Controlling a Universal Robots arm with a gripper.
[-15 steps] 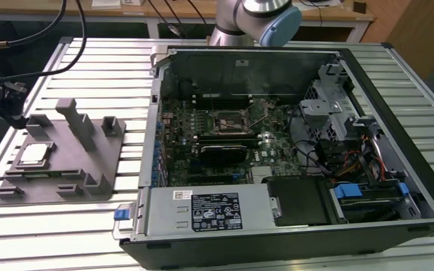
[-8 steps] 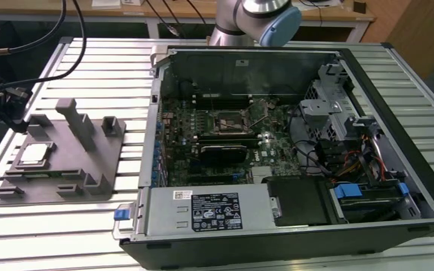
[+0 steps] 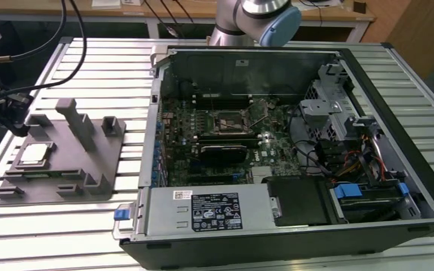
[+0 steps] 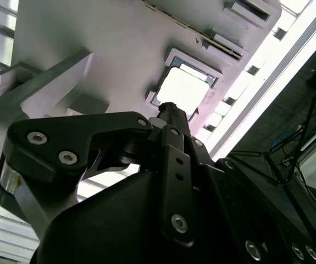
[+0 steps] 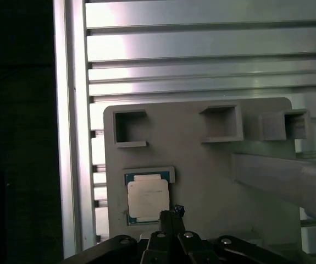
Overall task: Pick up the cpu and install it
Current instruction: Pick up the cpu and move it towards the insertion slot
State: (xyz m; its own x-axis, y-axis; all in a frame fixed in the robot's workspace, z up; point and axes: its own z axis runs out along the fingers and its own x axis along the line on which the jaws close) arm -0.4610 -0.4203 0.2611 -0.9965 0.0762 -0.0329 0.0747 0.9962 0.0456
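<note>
The cpu (image 3: 34, 153) lies flat in a square recess of the gray holder (image 3: 100, 149), which likely fixes its position for pickup, well apart from the open computer case (image 3: 239, 68). In the first wrist view, the gripper (image 5: 173, 212) hangs near 1 cpu corner, jaws together, holding nothing.

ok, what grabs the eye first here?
The open black computer case, motherboard exposed, dominates the exterior view's right. On that view's left, a grey moulded fixture plate holds the small silvery square cpu; in the first wrist view the black claw hangs close to that chip.
</note>
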